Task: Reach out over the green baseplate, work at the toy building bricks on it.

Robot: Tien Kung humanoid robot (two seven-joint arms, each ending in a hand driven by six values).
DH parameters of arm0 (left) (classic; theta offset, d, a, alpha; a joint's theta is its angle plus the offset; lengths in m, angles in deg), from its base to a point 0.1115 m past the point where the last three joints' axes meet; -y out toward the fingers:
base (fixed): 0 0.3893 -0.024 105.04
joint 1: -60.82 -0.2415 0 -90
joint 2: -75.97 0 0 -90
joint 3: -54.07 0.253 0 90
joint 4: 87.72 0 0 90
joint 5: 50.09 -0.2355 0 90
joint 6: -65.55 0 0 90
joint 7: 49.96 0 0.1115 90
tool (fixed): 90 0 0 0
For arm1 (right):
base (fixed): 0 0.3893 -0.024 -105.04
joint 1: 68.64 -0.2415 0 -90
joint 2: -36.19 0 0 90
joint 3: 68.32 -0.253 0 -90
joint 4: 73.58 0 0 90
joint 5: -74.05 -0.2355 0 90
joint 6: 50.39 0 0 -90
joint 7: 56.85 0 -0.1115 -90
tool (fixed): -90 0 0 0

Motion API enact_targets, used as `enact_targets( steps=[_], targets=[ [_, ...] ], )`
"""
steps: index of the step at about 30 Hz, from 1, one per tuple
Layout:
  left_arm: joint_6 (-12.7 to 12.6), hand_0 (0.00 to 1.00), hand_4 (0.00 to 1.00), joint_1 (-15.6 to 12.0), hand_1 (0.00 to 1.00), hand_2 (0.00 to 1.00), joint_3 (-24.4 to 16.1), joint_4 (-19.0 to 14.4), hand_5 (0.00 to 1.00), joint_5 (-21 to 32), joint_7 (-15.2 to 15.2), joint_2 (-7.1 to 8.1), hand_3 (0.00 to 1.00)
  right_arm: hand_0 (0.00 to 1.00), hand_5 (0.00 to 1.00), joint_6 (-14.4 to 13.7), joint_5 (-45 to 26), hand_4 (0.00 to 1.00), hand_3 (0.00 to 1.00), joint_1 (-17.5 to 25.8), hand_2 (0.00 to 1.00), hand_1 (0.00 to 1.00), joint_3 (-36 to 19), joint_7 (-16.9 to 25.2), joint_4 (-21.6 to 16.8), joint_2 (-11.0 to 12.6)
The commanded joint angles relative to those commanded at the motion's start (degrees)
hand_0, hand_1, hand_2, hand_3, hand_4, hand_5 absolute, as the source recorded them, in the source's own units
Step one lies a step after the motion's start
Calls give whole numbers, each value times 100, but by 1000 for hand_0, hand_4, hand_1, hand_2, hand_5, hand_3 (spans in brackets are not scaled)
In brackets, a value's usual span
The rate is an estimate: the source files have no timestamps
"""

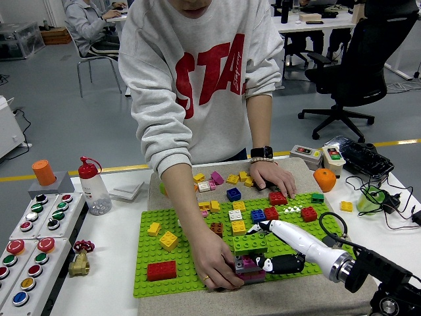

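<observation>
Head view: the green baseplate (pixel 148 247) lies on a beige mat on the white tabletop (pixel 112 289), with loose bricks scattered over it. The right robot hand (pixel 266 253) pinches the brick stack (pixel 250 255) near the front edge, a white finger on the green top brick and a black finger beside the pink base. A person's hand (pixel 214 262) steadies the stack from the left.

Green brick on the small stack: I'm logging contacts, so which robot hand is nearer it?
Right. The right hand has its fingers against the green brick; the left hand is out of view.
</observation>
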Motion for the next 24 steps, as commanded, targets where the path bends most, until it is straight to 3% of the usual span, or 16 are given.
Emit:
enact_targets(
  steps=[7, 8, 24],
  targets=[
    [1, 632, 311, -3, 599, 607, 0, 0, 946, -3, 2, -4, 414, 935, 165, -5, 54, 428, 560, -3, 602, 702, 35, 26, 56, -10],
    [2, 632, 311, -3, 599, 607, 0, 0, 947, -4, 2, -5, 413, 937, 168, -12, 61, 429, 563, -7, 661, 718, 41, 30, 73, -16],
    [-1, 632, 310, -14, 600, 607, -15, -2, 946, -34, 8, -5, 413, 941, 169, -111, -21, 430, 565, -55, 737, 761, 44, 96, 267, -71]
  ],
)
